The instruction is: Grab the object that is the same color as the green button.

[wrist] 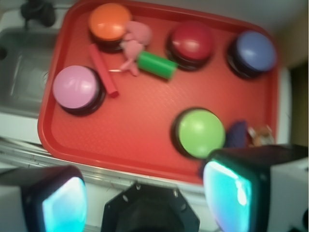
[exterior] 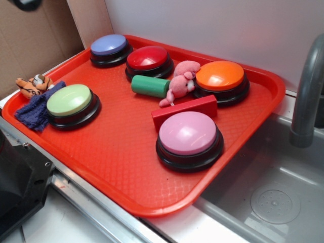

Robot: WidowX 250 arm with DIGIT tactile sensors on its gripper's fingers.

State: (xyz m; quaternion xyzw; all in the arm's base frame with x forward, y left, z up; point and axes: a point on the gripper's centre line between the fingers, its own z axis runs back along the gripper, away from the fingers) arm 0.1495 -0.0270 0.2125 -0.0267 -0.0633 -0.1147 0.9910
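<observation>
Dark-green cylinder block point(exterior: 150, 86) lies on its side on a red plastic tray point(exterior: 116, 152), between a red dome button point(exterior: 148, 59) and a pink plush toy point(exterior: 180, 81); the pale-green dome button point(exterior: 70, 100) sits well apart near the tray's left edge. From the wrist, the tool point(wrist: 145, 193) hangs spread and empty above the tray's near rim, the cylinder far ahead.

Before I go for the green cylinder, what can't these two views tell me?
- Gripper, wrist view: fingertips cut off by the bottom edge; wide apart, far from the green cylinder.
- Cylinder's far end: pink plush toy covers it.
- Tiger toy: blurred in the wrist view, half behind the blue cloth.
</observation>
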